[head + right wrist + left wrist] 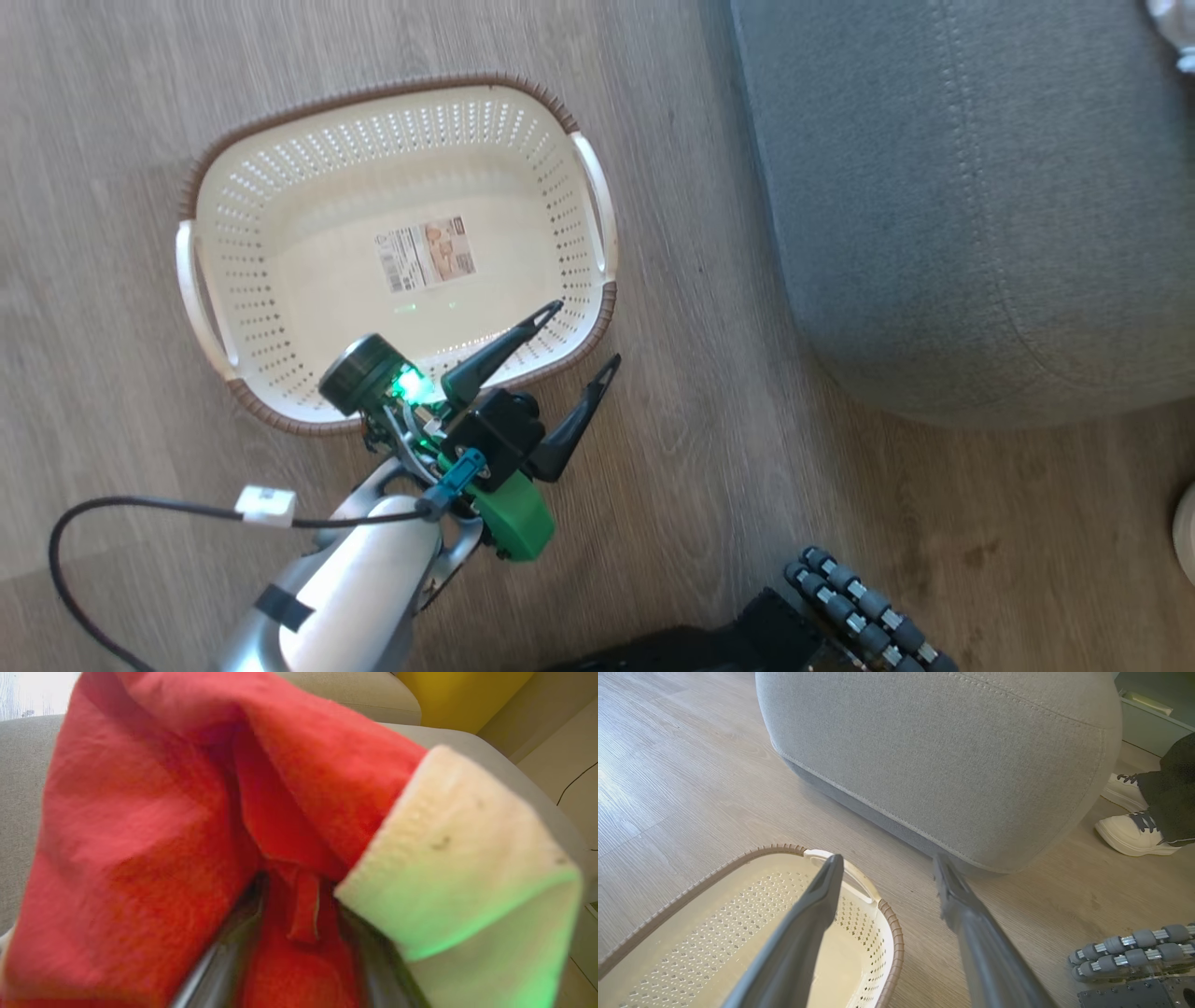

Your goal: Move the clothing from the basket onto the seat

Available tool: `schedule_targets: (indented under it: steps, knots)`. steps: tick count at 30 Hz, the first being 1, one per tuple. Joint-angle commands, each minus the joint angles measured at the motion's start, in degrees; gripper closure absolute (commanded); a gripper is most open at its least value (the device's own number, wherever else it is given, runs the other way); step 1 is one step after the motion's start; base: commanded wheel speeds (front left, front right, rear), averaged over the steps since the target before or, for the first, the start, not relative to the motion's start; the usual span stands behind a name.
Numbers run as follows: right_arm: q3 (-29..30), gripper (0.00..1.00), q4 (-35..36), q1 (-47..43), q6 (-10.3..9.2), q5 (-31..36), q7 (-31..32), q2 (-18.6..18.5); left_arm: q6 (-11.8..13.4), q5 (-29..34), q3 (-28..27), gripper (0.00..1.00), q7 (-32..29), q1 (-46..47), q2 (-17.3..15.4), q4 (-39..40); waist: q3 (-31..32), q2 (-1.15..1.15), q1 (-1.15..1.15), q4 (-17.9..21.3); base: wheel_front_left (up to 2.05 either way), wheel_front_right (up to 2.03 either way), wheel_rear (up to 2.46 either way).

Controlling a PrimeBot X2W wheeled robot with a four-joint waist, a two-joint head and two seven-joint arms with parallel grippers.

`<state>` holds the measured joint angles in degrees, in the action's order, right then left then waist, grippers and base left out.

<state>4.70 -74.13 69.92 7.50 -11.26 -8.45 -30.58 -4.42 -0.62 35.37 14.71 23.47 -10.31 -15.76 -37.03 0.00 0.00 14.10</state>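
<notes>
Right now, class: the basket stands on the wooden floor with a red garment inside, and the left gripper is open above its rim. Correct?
One slip: the basket holds no garment, just a sticker on its bottom, as the head view shows. It does stand on the wooden floor, with the left gripper open above its rim.

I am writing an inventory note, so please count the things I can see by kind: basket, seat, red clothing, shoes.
basket: 1
seat: 1
red garment: 1
white shoes: 2
Total: 5
</notes>
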Motion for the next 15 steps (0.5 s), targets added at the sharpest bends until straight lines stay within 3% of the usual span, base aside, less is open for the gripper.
schedule_targets:
  steps: [1,15]
  knots:
    - [-0.61,0.0,1.09,-0.18,-0.01,-0.2,0.41,-2.11,-0.08,-0.43,-0.6,0.0,0.29,-0.32,0.39,1.33,1.03,0.0,0.0,-0.16,0.0,0.0,0.0]
    - [-6.42,0.0,1.16,-1.33,-0.01,-0.6,5.35,-5.83,-0.41,-2.94,-0.2,0.0,0.29,-1.55,4.72,0.25,12.29,0.0,0.0,-1.68,0.0,0.0,0.0]
